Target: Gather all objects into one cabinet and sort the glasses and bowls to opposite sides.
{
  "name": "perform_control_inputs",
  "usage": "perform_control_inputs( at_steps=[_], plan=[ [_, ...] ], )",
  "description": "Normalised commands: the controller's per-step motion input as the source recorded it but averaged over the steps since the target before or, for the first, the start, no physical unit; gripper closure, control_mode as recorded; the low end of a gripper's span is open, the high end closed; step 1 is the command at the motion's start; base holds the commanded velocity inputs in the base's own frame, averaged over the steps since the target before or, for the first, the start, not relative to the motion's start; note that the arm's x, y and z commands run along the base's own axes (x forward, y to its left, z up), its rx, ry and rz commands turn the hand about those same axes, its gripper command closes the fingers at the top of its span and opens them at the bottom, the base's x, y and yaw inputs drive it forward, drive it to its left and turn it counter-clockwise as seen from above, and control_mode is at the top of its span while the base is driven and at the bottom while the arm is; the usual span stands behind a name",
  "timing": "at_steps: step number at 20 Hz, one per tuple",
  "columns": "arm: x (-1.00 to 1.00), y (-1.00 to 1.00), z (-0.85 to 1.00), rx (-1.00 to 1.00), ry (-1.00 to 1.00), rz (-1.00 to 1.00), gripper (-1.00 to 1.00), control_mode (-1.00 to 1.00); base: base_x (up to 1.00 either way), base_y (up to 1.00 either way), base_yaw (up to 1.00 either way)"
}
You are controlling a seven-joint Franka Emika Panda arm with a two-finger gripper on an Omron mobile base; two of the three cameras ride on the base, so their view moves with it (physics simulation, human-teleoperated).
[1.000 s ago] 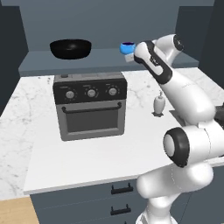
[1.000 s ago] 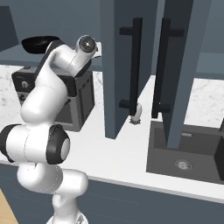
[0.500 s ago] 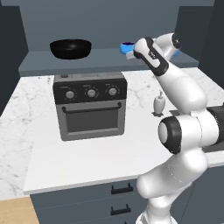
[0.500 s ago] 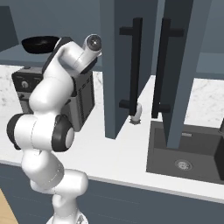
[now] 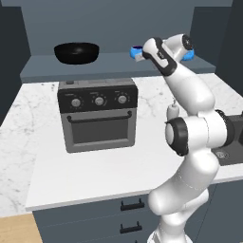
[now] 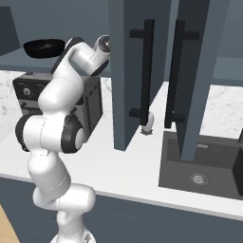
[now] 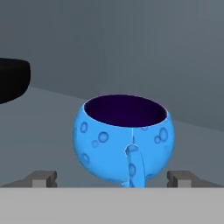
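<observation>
While its dark mouth faces up, blue cup (image 7: 124, 142) upright on cabinet shelf (image 5: 109, 64), handle toward the camera, between the spread fingertips (image 7: 43, 178) of the gripper (image 7: 116, 179), black bowl (image 5: 76, 52) well left, arm reaching up and levelled at shelf height

Glossy black bowl (image 5: 76, 52) – dimpled matt blue cup (image 7: 125, 138) – veined marble counter (image 5: 28, 123)

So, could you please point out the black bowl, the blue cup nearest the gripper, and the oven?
Black bowl (image 5: 76, 52), left base view, on its outer front wall.
Blue cup (image 7: 109, 146), hand view, on its spotted front wall.
Oven (image 5: 100, 131), left base view, on its door window.
</observation>
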Motion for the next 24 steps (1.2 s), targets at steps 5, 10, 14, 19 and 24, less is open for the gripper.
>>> perform_control_inputs(
  at_steps=[5,10,14,19,24],
  plan=[
    [0.02,-0.23,0.00,0.05,0.00,0.00,-1.00,-1.00,0.00,0.00,0.00],
    [0.00,-0.04,0.00,0.00,0.03,0.00,-1.00,-1.00,0.00,0.00,0.00],
    [0.00,0.00,0.00,0.00,0.01,0.00,-1.00,-1.00,0.00,0.00,0.00],
    [0.00,0.00,0.01,0.00,0.00,0.00,-1.00,-1.00,0.00,0.00,0.00],
    [0.00,0.01,0.00,0.00,0.02,0.00,-1.00,-1.00,0.00,0.00,0.00]
  ],
)
